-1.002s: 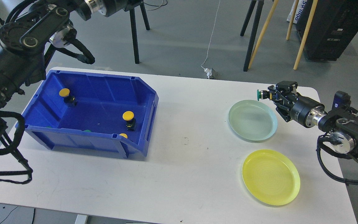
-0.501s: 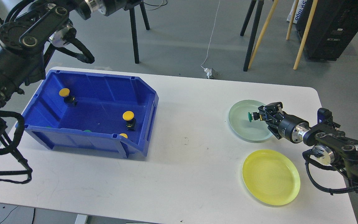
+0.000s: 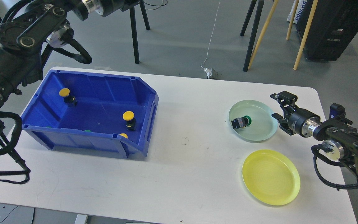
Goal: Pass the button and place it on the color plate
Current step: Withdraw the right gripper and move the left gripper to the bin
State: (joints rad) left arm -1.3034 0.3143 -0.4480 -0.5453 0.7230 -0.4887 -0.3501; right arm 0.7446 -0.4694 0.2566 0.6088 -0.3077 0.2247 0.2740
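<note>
A green-capped button (image 3: 241, 122) lies on its side in the pale green plate (image 3: 261, 133), near its left rim. My right gripper (image 3: 279, 105) is open and empty at the plate's right rim, apart from the button. A yellow plate (image 3: 270, 176) sits nearer to me, empty. A blue bin (image 3: 98, 90) at the left holds yellow-capped buttons (image 3: 128, 119) (image 3: 65, 95) and bits of green ones along its front wall. My left arm rises out of the top of the view, and its gripper is out of view.
The white table (image 3: 185, 161) carries the bin and both plates. Stand legs and wooden poles (image 3: 261, 31) stand on the floor behind the table, with a white cable and plug (image 3: 210, 73) at the far edge.
My right gripper carried the green button down over the pale green plate, let it go, and drew back to the right. The button now lies in the plate.
</note>
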